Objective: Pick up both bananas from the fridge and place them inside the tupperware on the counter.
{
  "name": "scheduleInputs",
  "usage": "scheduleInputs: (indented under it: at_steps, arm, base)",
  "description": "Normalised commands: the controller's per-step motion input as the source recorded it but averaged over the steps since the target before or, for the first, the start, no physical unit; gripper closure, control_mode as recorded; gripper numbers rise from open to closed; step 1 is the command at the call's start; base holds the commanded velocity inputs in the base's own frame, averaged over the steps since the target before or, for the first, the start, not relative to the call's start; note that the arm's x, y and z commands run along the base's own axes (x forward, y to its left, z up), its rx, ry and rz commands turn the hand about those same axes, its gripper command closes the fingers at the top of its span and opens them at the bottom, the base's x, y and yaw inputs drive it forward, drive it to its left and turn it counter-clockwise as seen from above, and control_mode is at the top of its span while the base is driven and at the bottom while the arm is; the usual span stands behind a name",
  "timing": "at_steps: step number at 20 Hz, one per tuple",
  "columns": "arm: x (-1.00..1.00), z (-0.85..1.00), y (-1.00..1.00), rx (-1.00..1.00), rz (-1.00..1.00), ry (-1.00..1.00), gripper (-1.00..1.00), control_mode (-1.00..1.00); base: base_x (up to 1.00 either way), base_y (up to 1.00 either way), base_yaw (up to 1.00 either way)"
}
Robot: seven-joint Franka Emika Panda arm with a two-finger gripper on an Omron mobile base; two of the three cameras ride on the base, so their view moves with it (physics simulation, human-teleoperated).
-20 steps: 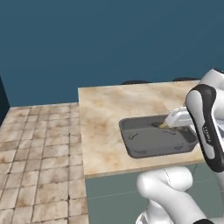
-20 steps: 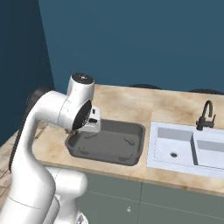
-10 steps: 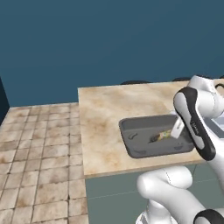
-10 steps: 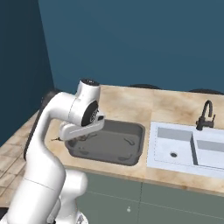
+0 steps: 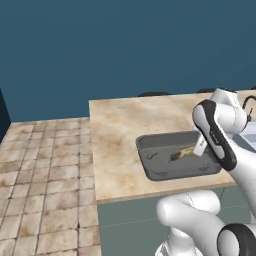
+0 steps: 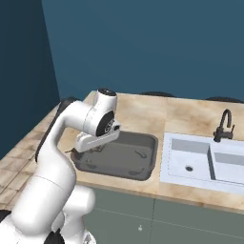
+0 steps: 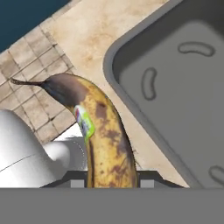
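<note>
Clearly the banana point(image 7: 105, 131) is sitting between the gripper's point(image 7: 109, 181) two dark finger tips, which are clamping its thick lower end while the stem end is sticking up and away in the hand view, its skin yellow-orange with heavy brown blotches and a small sticker on one side. Judging by that ripeness, it is probably soft and easy to bruise, light for its length, and its smooth skin may be letting it slip or swing if squeezed only near one end (a hold nearer the middle of the curve would likely be steadier). In the left base view the banana point(image 5: 183, 153) is hanging low over the tupperware point(image 5: 155, 161), whether touching its floor I cannot tell. The tupperware point(image 6: 145, 159) is resting on the counter point(image 6: 181, 112), beside the pale sink point(image 6: 200, 157) with its dark faucet point(image 6: 223, 126).
</note>
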Motion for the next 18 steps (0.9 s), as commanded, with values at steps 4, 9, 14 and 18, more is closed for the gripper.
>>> scheduleInputs:
  at_steps: [4,9,14,18]
  arm:
    - [0.56,-0.18,-0.02,0.00,0.00,0.04,1.00,-1.00]
    - [0.46,-0.35,-0.05,0.00,0.00,0.00,1.00,-1.00]
    - [0.47,-0.47,-0.11,0.00,0.00,0.00,1.00,-1.00]
    - [0.47,-0.33,-0.12,0.00,0.00,0.01,1.00,-1.00]
  base:
    - [0.00,0.00,0.00]
    - [0.00,0.00,0.00]
    - [0.00,0.00,0.00]
    - [0.00,0.00,0.00]
